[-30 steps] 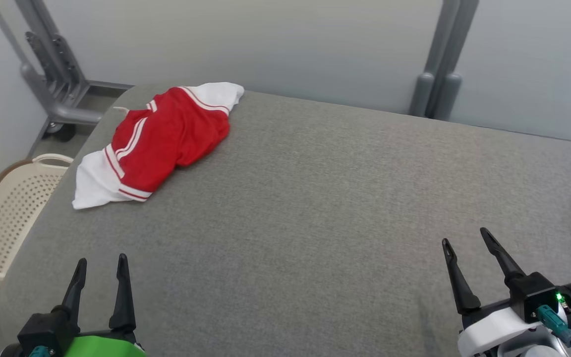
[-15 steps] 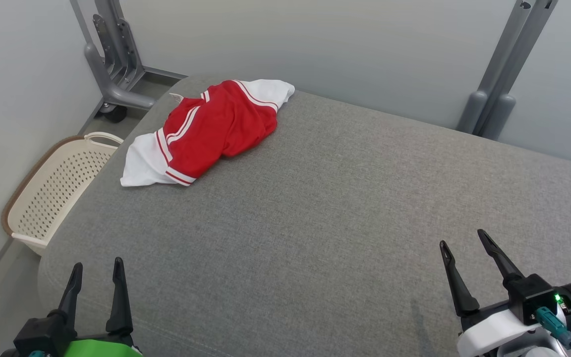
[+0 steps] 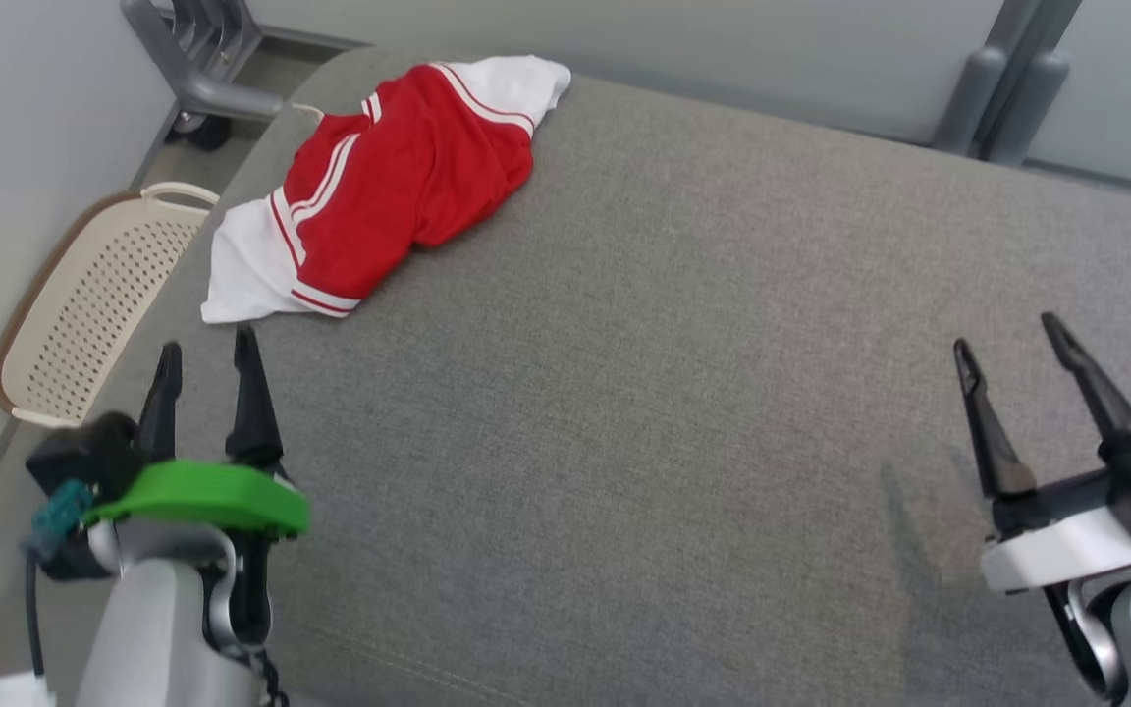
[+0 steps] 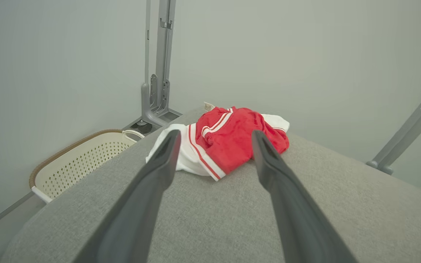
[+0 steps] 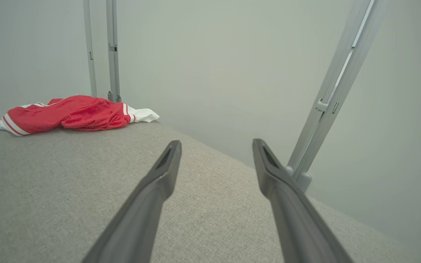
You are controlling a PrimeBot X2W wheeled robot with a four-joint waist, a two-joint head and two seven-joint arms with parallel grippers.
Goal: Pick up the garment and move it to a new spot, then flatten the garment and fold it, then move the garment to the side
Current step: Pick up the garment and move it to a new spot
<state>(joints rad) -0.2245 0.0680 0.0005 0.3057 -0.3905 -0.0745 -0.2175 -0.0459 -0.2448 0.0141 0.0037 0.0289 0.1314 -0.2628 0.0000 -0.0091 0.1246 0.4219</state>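
The left gripper [image 3: 208,342], under a green housing at about 8 o'clock in the head view, has its two dark fingers spread apart with nothing between them, tips pointing toward 12 o'clock. The right gripper [image 3: 1007,332], on a white housing at about 4 o'clock, is likewise spread wide and empty, and it hovers over bare grey fabric. Both hang above the grey upholstered surface [image 3: 673,344], which runs across most of the head view. Just beyond the left fingertips, toward 1 o'clock and apart from them, lies the garment [image 3: 399,187], near the surface's far left corner at roughly 11 o'clock in the head view. It is crumpled into a low, lumpy heap. The body is bright red with white at both ends, and narrow red and white stripes band the places where the two colours meet. One white end spreads flat toward the left gripper and the other trails toward the far edge. In the left wrist view a small pale tag [image 4: 207,106] sticks up at its far side. Off the surface's left edge, at 9 o'clock in the head view, a cream perforated basket [image 3: 84,295] stands on the floor. Grey metal posts [image 3: 1017,79] rise against the pale wall at 1 o'clock.
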